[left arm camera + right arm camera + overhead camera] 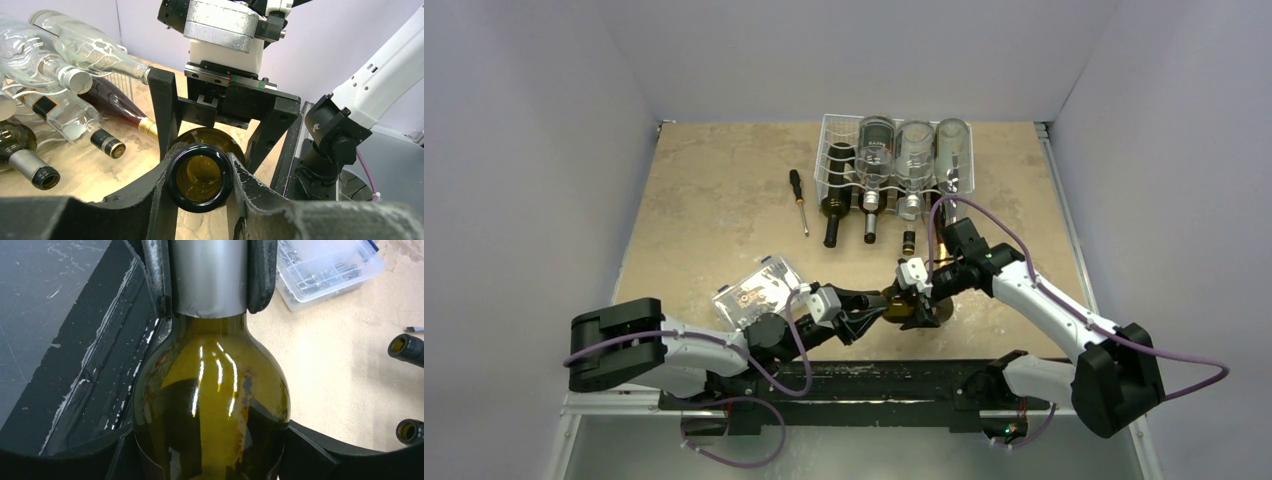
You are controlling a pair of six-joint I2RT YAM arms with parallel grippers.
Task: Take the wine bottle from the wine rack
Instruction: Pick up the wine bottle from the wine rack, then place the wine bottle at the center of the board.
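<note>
An olive-green wine bottle [902, 300] is held tilted between my two grippers near the table's front edge, apart from the white wire wine rack [832, 150] at the back. My left gripper [874, 303] is shut on its neck. In the left wrist view the open mouth [172, 180] sits clamped between the fingers of that gripper [200, 186]. My right gripper [929, 300] is opening round the body. In the right wrist view the bottle [210, 385] fills the span between the right gripper's [210, 452] jaws, and its silver foil neck [207, 280] runs up between the left fingers [261, 275].
The rack holds several bottles, dark ones [836, 195] on the left and clear ones [914, 150] on the right. A screwdriver [798, 198] lies left of the rack. A clear plastic parts box [757, 290] sits by the left arm. A black rail [874, 380] runs along the front edge.
</note>
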